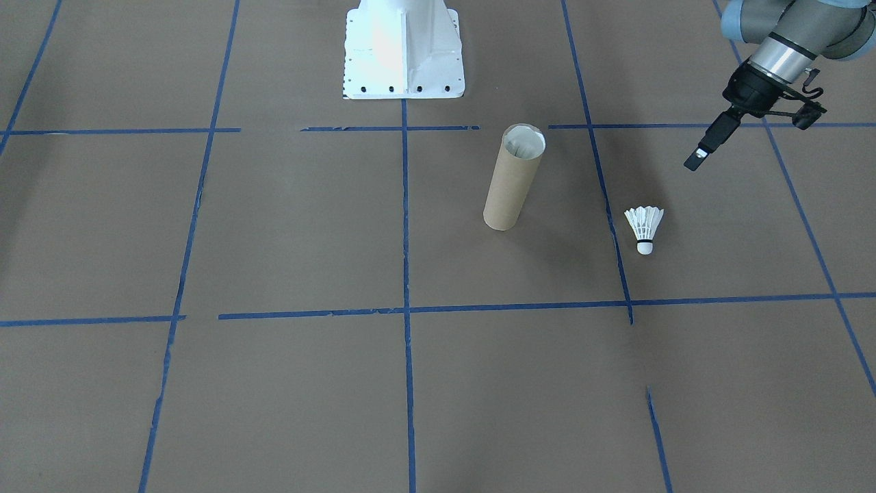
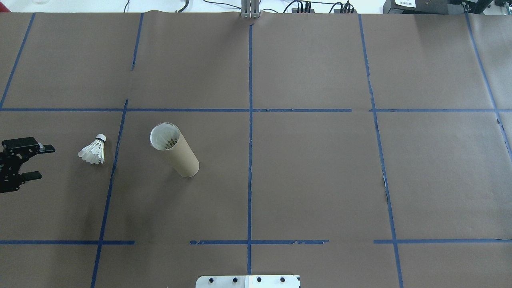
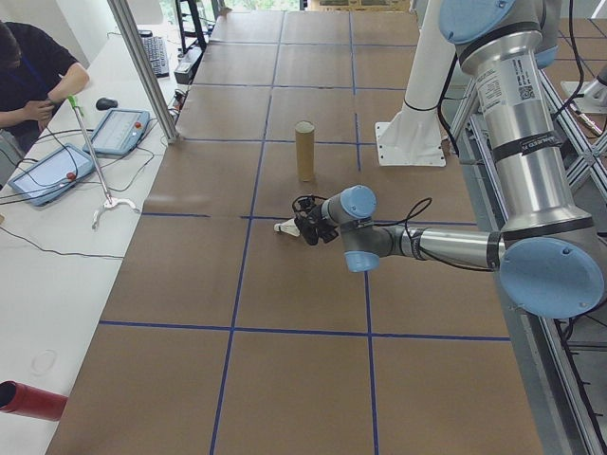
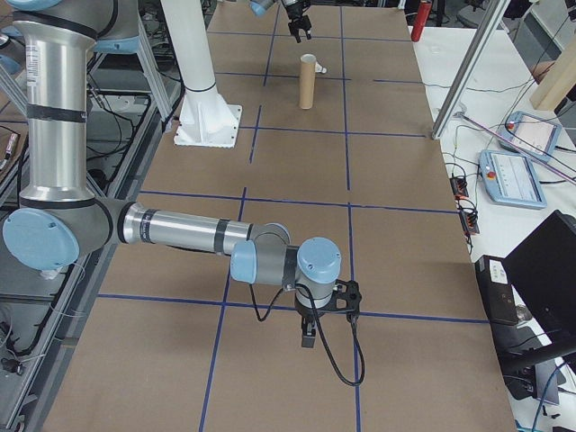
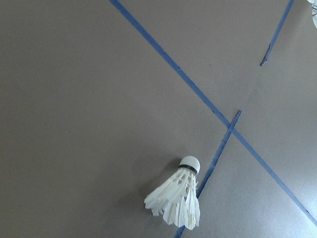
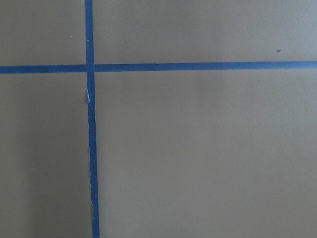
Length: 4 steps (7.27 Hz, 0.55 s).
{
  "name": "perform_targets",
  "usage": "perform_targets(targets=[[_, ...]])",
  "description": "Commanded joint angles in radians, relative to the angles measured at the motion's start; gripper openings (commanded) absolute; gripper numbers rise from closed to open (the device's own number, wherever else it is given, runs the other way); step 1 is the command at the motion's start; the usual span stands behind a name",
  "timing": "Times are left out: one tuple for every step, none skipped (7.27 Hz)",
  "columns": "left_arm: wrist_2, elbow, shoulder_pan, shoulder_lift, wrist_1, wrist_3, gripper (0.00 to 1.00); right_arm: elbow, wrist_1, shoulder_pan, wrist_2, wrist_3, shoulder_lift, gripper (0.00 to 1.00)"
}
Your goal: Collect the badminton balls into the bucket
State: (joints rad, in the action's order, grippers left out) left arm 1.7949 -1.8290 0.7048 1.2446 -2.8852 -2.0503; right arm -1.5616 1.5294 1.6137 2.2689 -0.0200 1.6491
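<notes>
Counter (image 2: 312, 180) w/ blue tape grid. Bucket (image 2: 175, 150) upright near centre. Left claw (image 2: 36, 162) hovers wide open, empty, near shuttlecock (image 2: 93, 151), which lies on its side left of bucket. Right claw (image 4: 308, 335): can't tell open/closed.

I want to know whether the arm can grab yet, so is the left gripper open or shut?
Open. In the overhead view the left gripper shows two fingers spread apart with nothing between them, short of the shuttlecock.
</notes>
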Motion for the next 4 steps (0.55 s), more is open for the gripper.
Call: perform_targets(targets=[[-0.088,-0.016,-0.054,0.063,0.119,-0.182,1.0,0.0,0.0,0.0,0.0,0.0,0.0,1.0],[-0.115,-0.016,-0.051,0.122,0.191,-0.209,1.0,0.0,0.0,0.0,0.0,0.0,0.0,1.0],[-0.12,-0.01,-0.053,0.186,0.295,-0.261,1.0,0.0,0.0,0.0,0.0,0.0,0.0,1.0],[-0.121,0.002,-0.053,0.209,0.325,-0.286,1.0,0.0,0.0,0.0,0.0,0.0,0.0,1.0]])
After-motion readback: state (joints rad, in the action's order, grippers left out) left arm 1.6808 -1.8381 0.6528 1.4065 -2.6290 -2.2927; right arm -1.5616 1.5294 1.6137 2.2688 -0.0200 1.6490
